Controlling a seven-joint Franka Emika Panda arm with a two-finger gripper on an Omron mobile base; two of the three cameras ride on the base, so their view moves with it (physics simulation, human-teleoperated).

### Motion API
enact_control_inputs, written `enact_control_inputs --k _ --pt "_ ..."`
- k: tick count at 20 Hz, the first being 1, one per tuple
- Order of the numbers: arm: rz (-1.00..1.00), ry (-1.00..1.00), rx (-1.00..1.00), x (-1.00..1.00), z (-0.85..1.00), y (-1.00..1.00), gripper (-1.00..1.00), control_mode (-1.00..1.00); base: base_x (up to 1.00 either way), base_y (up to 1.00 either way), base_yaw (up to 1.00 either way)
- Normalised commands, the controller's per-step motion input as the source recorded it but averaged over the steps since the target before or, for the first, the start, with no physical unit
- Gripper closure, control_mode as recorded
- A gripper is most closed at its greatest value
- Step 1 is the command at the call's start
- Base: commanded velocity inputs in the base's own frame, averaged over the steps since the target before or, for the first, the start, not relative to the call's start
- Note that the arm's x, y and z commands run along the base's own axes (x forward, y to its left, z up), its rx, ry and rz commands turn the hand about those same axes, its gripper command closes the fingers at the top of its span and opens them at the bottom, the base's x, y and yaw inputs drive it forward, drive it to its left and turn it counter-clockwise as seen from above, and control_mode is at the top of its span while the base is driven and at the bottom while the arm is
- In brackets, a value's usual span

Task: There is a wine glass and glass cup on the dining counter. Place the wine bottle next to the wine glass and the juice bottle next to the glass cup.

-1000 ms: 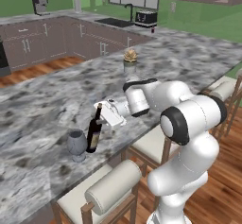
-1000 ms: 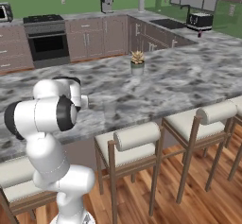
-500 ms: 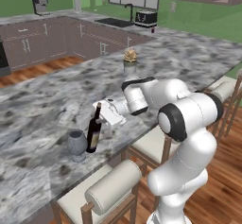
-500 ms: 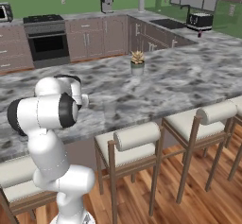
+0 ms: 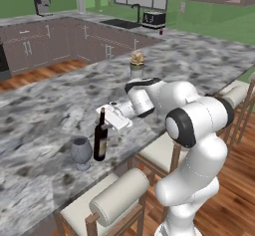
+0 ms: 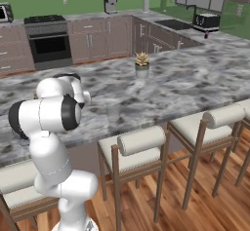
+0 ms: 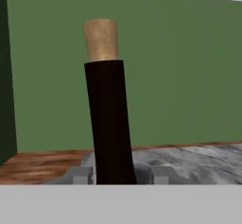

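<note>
Now arm reaches fwd and to its left over the dining counter (image 5: pixel 45 110), forearm about level, elbow bent, wrist turned so the gripper (image 5: pixel 105 121) points sideways at the wine bottle (image 5: pixel 100 141). Gripper is closed round the bottle's upper part, fingers either side of the neck/shoulder. Hand view: dark neck (image 7: pixel 109 124) w/ tan cork rises between the two grey finger tips (image 7: pixel 81 175), slightly tilted in frame. Bottle stands upright on the marbled top near the front edge, just beside the wine glass (image 5: pixel 81 152), glass on its left in left base view; can't tell if they touch. Small potted plant (image 5: pixel 137 62) sits farther back on counter, well apart. Right base view: arm's shoulder and elbow (image 6: pixel 46 115) block the bottle; stools (image 6: pixel 132 152) line the counter's near side.
</note>
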Motion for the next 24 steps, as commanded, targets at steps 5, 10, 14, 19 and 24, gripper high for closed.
enact_control_inputs --k 5,10,14,19,24 --pt "0.05 0.00 -0.13 0.00 -0.01 0.00 1.00 -1.00 0.00 0.00 0.00" --pt "0.03 0.00 -0.08 0.00 -0.18 0.01 1.00 -1.00 0.00 0.00 0.00" --pt "0.04 -0.02 -0.01 0.01 -0.19 0.01 1.00 -1.00 0.00 0.00 0.00" --pt "0.04 -0.07 0.00 0.00 -0.17 0.00 1.00 -1.00 0.00 0.00 0.00" --pt "0.03 -0.08 0.00 0.00 -0.17 0.00 1.00 -1.00 0.00 0.00 0.00"
